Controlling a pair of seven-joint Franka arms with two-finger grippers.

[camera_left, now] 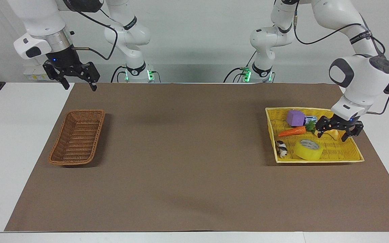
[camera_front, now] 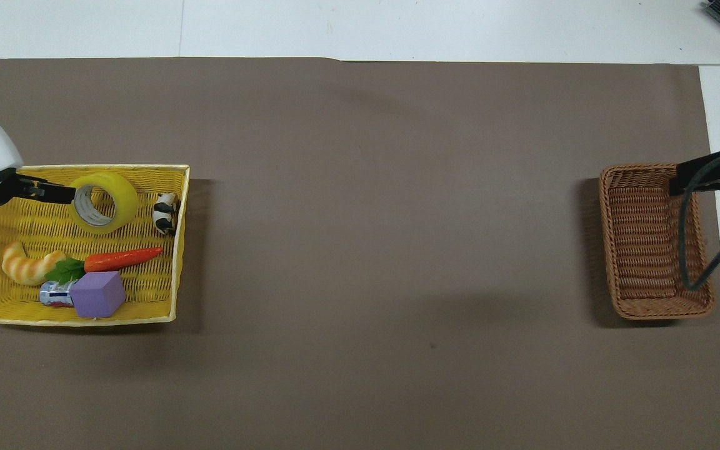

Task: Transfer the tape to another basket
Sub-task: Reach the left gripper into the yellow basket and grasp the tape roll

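The left gripper (camera_left: 332, 136), jaws spread and empty, hangs over the yellow basket (camera_left: 349, 153) beside the tape (camera_left: 308, 149), which lies in it. The right gripper (camera_left: 78, 85), also spread, waits above the worktop near the wicker basket (camera_left: 77, 137).

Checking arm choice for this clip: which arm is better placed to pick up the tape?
Left. The left gripper hangs open over the yellow basket beside the tape. The right gripper waits open near the brown basket, at the table's right-arm end.
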